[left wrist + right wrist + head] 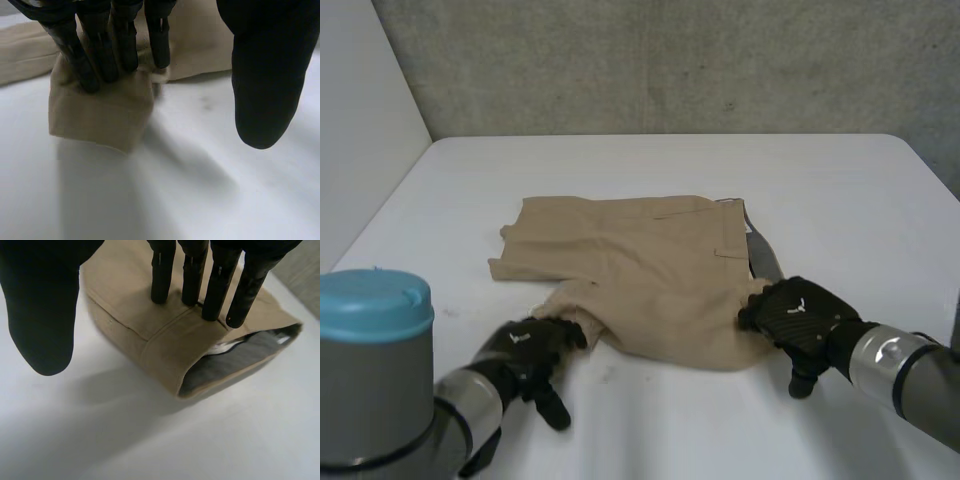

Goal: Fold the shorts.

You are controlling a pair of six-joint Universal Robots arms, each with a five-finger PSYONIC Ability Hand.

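Observation:
Tan shorts [650,270] lie flat on the white table [650,430], waistband to the right with its grey lining [240,360] showing. My left hand [525,350] is at the near left leg end; its straight fingers [100,45] rest on top of the folded hem [100,110], and the thumb [265,75] hangs over bare table, clear of the cloth. My right hand [795,315] is at the near right waistband corner. Its fingers [220,275] press down on the waistband [165,340], while the thumb [45,305] stays off the cloth. Neither hand pinches the fabric.
A grey wall [670,60] runs behind the table's far edge, and a pale panel [360,130] stands at the left. Bare tabletop surrounds the shorts on all sides.

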